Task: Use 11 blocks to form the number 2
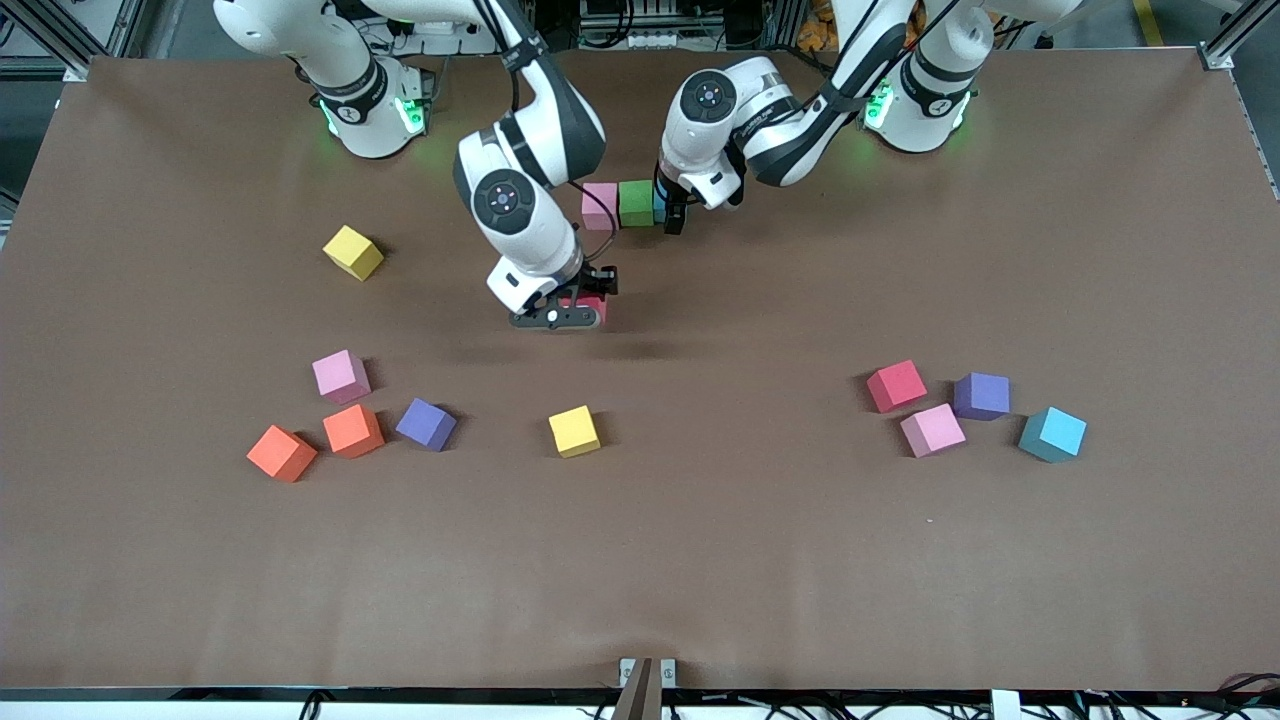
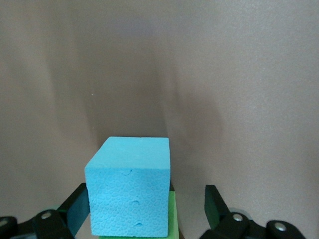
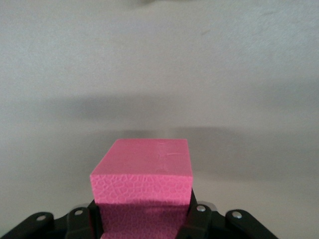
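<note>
You had a brown table (image 1: 700, 560) with a row of 3 touching cubes near the robots' bases: pink cube (image 1: 598, 205), green cube (image 1: 635, 202), light blue cube (image 2: 129, 186). Toward the right arm's end lay 2 yellow (image 1: 353, 251), 1 pink, 2 orange (image 1: 281, 452) and 1 purple. Toward the left arm's end sat red (image 1: 896, 385), pink, purple and blue (image 1: 1053, 434).

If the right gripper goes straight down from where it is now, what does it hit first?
Probably only bare table. The right gripper is shut on a red block, so that block's underside would land first. No other cube shows beneath it, though its height is unclear.
</note>
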`<state>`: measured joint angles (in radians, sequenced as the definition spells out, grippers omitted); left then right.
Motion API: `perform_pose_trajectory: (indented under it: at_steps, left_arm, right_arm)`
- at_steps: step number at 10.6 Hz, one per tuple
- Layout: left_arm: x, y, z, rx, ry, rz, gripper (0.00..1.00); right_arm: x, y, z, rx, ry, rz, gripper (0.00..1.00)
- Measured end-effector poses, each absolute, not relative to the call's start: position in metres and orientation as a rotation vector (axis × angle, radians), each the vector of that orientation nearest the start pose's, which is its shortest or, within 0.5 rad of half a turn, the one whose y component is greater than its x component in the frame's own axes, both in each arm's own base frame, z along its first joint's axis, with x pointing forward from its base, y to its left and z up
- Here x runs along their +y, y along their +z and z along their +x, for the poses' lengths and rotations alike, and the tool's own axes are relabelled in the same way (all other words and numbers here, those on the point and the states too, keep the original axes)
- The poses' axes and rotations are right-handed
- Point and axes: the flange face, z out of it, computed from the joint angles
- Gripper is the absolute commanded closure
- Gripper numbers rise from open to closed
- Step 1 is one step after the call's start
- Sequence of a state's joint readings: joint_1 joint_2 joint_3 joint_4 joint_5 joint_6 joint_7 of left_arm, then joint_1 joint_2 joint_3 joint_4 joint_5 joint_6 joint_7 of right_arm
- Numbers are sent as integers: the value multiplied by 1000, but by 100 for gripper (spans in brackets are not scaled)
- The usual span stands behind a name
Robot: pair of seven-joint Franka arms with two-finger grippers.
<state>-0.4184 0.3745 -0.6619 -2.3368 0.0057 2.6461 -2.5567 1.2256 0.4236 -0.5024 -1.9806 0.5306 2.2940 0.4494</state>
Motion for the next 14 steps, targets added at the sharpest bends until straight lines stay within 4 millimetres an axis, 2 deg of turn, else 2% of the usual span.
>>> perform_pose_trajectory:
  at_steps: [2, 6, 9, 12, 14]
  left_arm:
    - [-463, 215, 236, -2106, 331, -2253, 0]
    - [-463, 224, 239, -2111, 311, -2264, 0]
    - [-458, 234, 254, -2117, 296, -2288, 0]
    - [-453, 247, 283, -2047, 284, -2342, 0]
    - [-441, 258, 316, -1974, 278, -2399, 0]
  right_arm:
    - [429, 266, 429, 98, 173, -2999, 90]
    - [441, 253, 417, 103, 168, -3010, 90]
    - [446, 247, 411, 86, 174, -3017, 91]
    - [463, 239, 400, 86, 187, -3012, 91]
    - [488, 235, 388, 111, 194, -3002, 92]
